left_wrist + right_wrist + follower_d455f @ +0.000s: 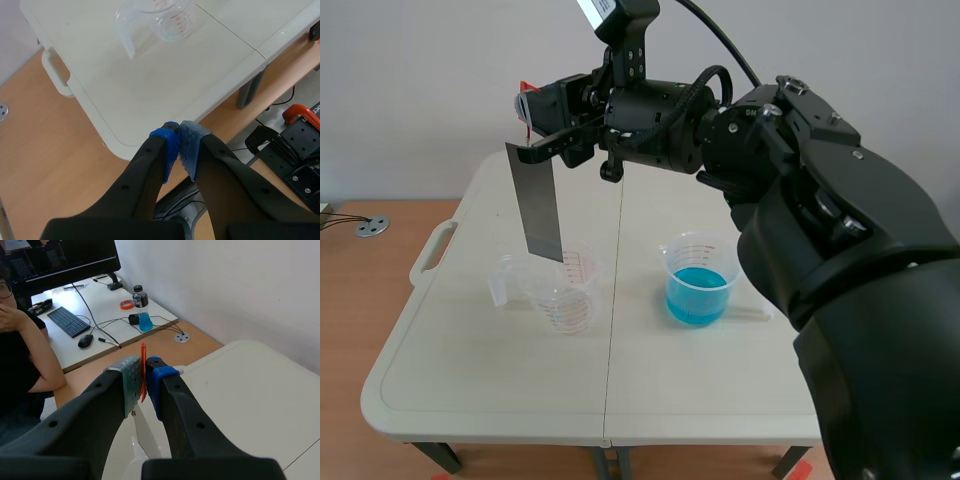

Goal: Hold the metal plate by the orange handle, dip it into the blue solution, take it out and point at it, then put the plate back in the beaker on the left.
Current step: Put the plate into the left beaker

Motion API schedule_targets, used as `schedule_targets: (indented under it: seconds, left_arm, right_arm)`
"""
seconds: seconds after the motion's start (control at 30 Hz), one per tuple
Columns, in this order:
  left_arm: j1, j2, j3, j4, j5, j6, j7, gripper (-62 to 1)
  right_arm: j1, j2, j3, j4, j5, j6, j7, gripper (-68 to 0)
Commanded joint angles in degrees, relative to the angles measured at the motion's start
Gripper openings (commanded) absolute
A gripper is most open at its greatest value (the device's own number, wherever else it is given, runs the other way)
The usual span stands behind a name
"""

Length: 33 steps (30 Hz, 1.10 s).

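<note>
The metal plate is held hanging almost upright, slightly tilted, directly above the empty beaker, with its lower edge at about the level of that beaker's rim; whether it is already inside cannot be told. The right fingers are clamped on the thin orange handle at the plate's upper end, high above the empty beaker. The left fingers are pressed together on nothing and are held beyond the edge of the surface, nearer the robot than the empty beaker. The beaker of blue solution stands apart from the empty beaker, on the right arm's side. Several risks can be judged from here. Only a narrow strip of handle is pinched, so the long plate could be swung or twisted in the grip by any quick motion, and could be dropped. If it is lowered off-centre, the rim could be caught by the plate's corner and the light, empty beaker tipped or pushed along the surface. If it is carried across to the solution, that beaker's rim could be struck and blue liquid spilled
</note>
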Motion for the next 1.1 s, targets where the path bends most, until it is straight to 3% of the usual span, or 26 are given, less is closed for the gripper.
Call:
schedule_targets:
  seconds: [0.0,0.4,0.63,1.07]
  left_arm:
    - [-0.02,0.42,-0.09,0.72,-0.37,0.07,-0.59,-58.3]
    - [-0.02,0.42,-0.09,0.72,-0.37,-0.07,-0.59,-58.3]
    - [-0.02,0.42,-0.04,0.72,-0.37,-0.09,-0.61,-58.3]
    - [-0.02,0.42,-0.04,0.72,-0.37,-0.09,-0.61,-58.3]
  right_arm:
    - [0.22,-0.35,0.04,0.15,0.55,0.85,0.87,-66.2]
    - [-2.32,-0.33,0.04,-0.31,-1.55,0.85,0.87,-66.2]
    - [-2.64,-0.33,0.04,-3.78,-1.86,0.85,1.55,-66.2]
    - [-2.64,-0.35,0.04,-9.62,-8.0,0.85,6.54,-66.2]
